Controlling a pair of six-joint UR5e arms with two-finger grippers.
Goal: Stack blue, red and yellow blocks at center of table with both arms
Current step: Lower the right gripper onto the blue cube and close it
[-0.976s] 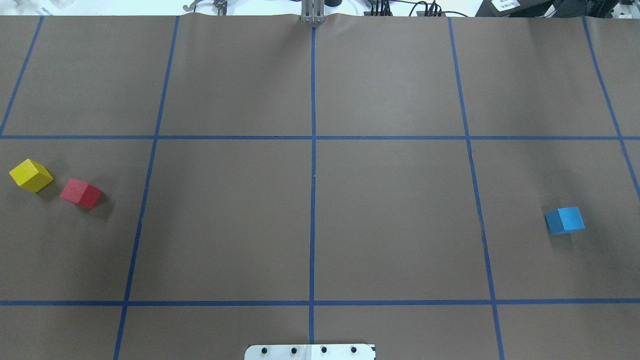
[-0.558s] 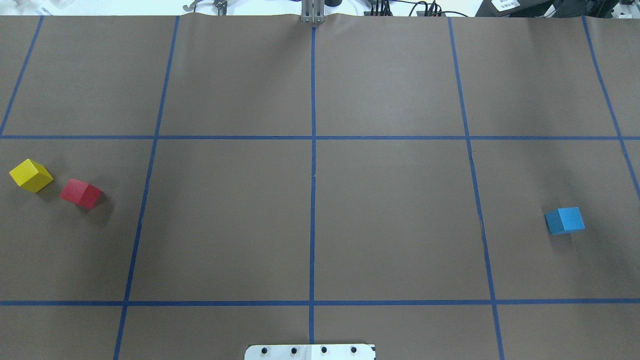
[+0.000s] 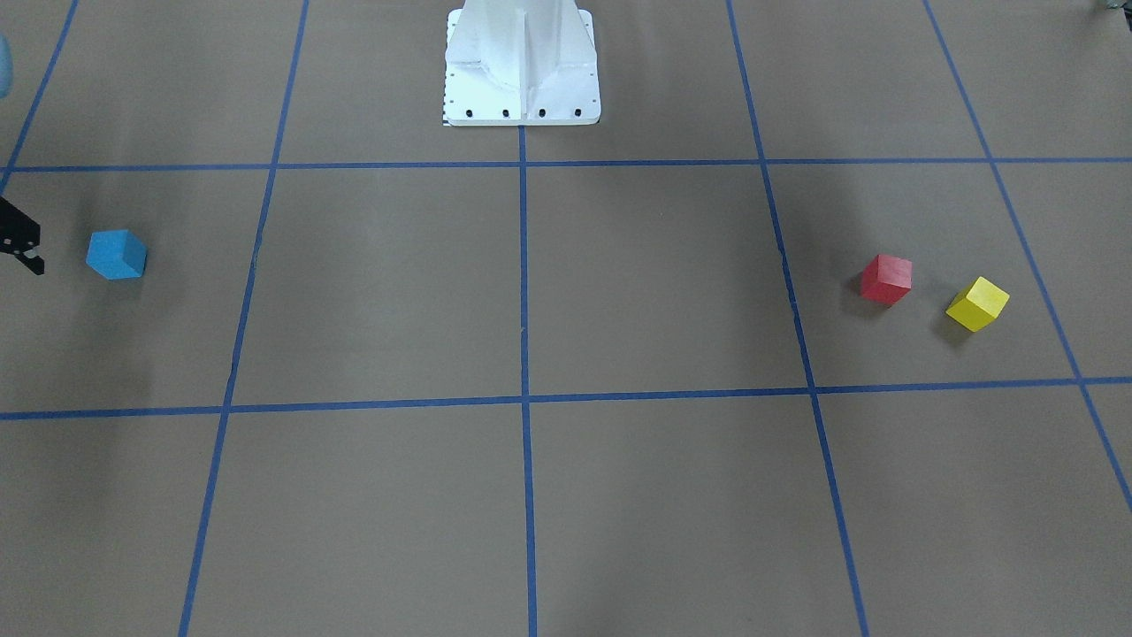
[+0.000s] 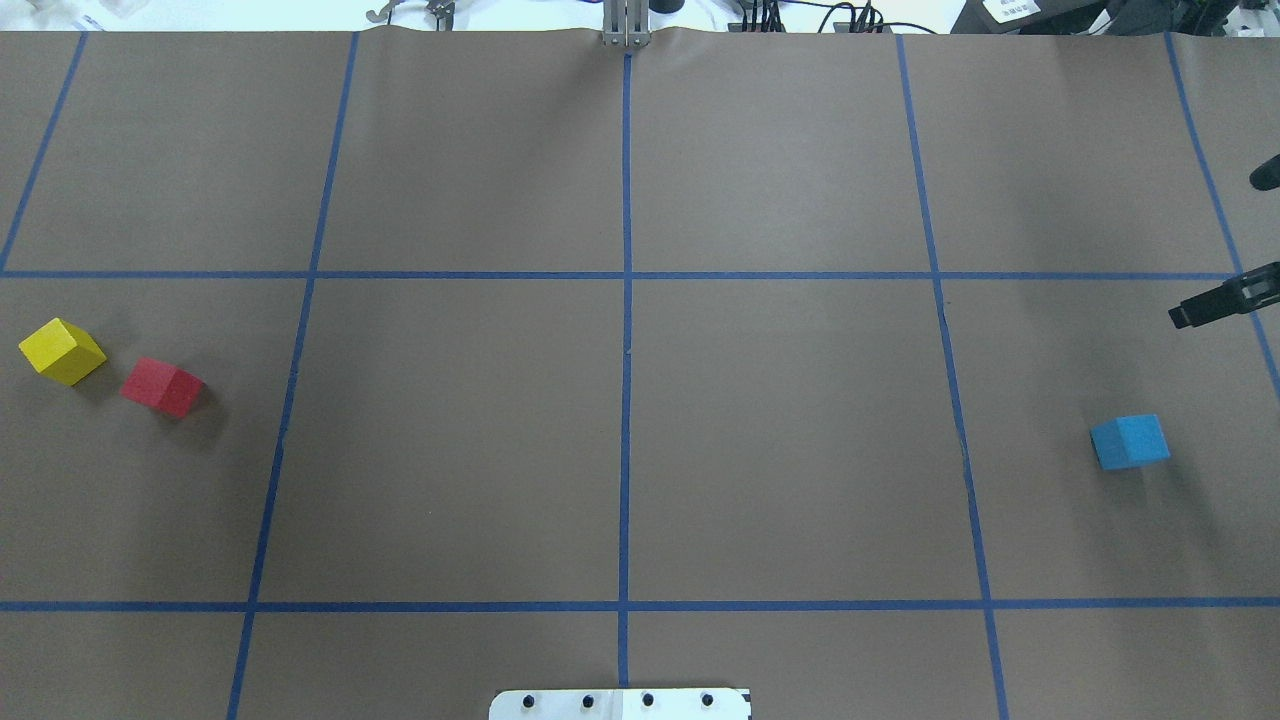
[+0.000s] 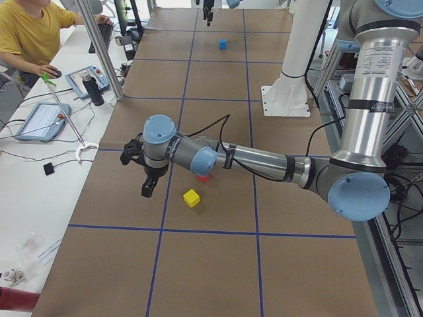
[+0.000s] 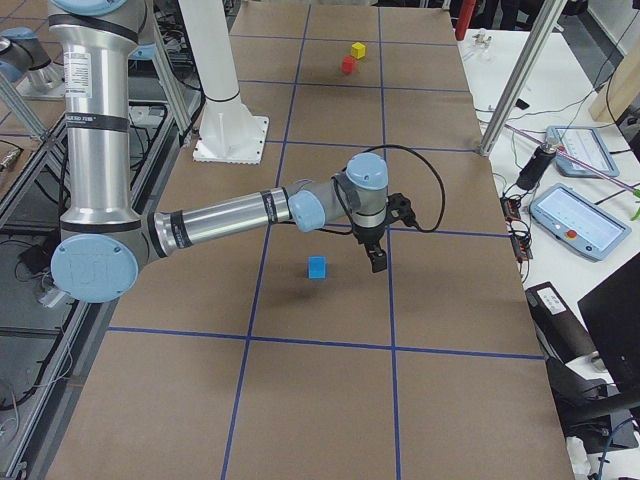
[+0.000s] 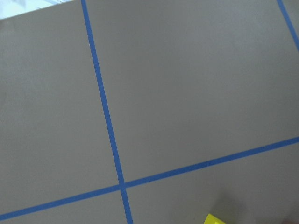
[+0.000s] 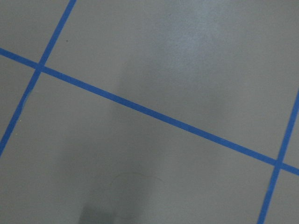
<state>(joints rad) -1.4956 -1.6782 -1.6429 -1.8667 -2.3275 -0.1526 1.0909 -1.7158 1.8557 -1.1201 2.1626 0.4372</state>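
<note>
Right gripper is hovering near blue block, frame right, with left gripper near yellow block — staging pickups — both jaws wide open.

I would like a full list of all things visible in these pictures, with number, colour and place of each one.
blue block: one, blue, table's right side
red block: one, red, table's left side
yellow block: one, yellow, left of red, apart
table: one, brown, blue tape grid
pedestal: one, white, robot's edge, centre
operator: one, yellow shirt, side bench
left claw: one, black, near yellow block
right claw: one, black, near blue block
</note>
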